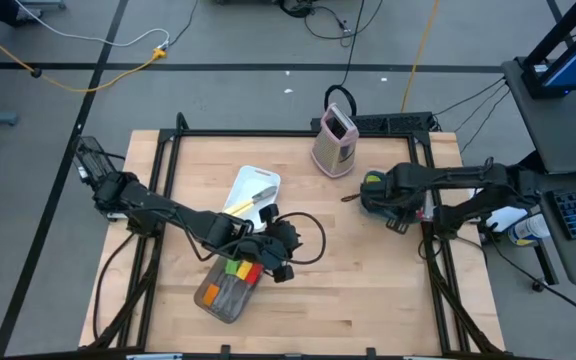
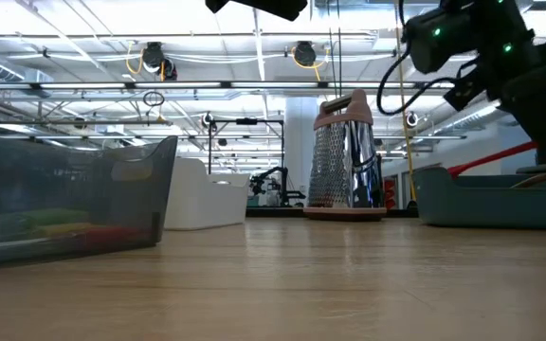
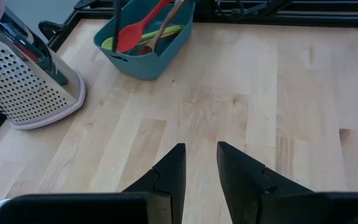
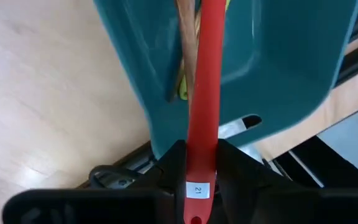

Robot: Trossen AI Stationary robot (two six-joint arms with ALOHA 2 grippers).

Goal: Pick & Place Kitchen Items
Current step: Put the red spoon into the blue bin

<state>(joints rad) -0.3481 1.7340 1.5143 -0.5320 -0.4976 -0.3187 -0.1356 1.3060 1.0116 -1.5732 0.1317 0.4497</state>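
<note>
From above, the left arm reaches across the table so that the left gripper (image 1: 268, 262) hangs over bare wood beside the grey pan (image 1: 218, 303), which holds green, yellow, orange and red utensils (image 1: 240, 270). Just beside it lies the white tray (image 1: 256, 181) with a yellow-handled knife (image 1: 250, 201) on it. The right arm bends in from the table's right edge, its right gripper (image 1: 376, 195) over the teal bin (image 1: 367, 203), near the pink-and-steel box grater (image 1: 335, 140).

At table height, the pan's smoky wall (image 2: 74, 194) shows the coloured utensils (image 2: 64, 227) as blurs; the grater (image 2: 346, 156) stands upright, and the bin (image 2: 491, 199) sits under the right arm.

The left wrist view shows the left fingers (image 3: 169, 180) slightly apart and holding nothing, above bare wood; farther off, the bin (image 3: 143, 53) contains a red spatula (image 3: 140, 28), a wooden spoon (image 3: 165, 25) and a green utensil (image 3: 166, 32).

The right wrist view shows the right fingers (image 4: 174, 163) clamped on the red spatula's handle (image 4: 202, 93), which runs into the bin (image 4: 278, 62) beside the wooden spoon handle (image 4: 186, 56).
</note>
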